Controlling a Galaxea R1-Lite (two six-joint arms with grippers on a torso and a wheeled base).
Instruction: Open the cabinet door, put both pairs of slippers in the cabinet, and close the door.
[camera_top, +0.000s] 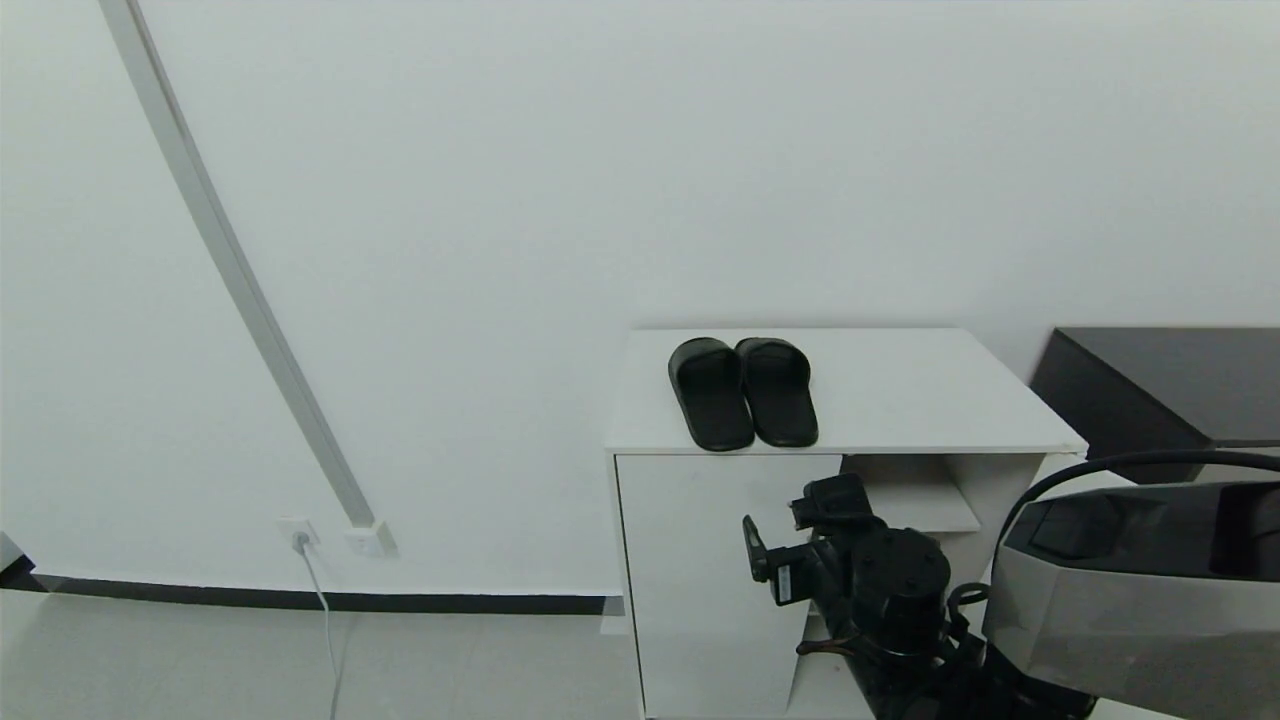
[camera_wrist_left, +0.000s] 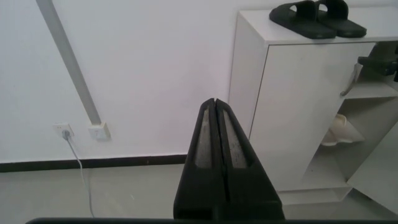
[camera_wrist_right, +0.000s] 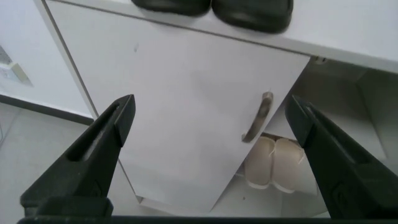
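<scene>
Right claw (camera_wrist_right: 211, 102): my fingers spread wide, facing the door handle (camera_wrist_right: 256, 118).
Left claw (camera_wrist_left: 215, 106): pressed together, well off.
Black slippers (camera_top: 742, 392): atop the cabinet (camera_top: 920, 400).
Pale slippers (camera_wrist_right: 273, 163): inside, on a low shelf.
Advice: I'd centre on the handle and grip squarely.

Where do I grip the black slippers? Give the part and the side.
Grip the slippers at their heel ends, which lie at the front edge of the cabinet top. Come from the front, above, one finger on each outer side: they lie flat, side by side and touching, so the open right gripper could probably pinch only one at a time.
</scene>
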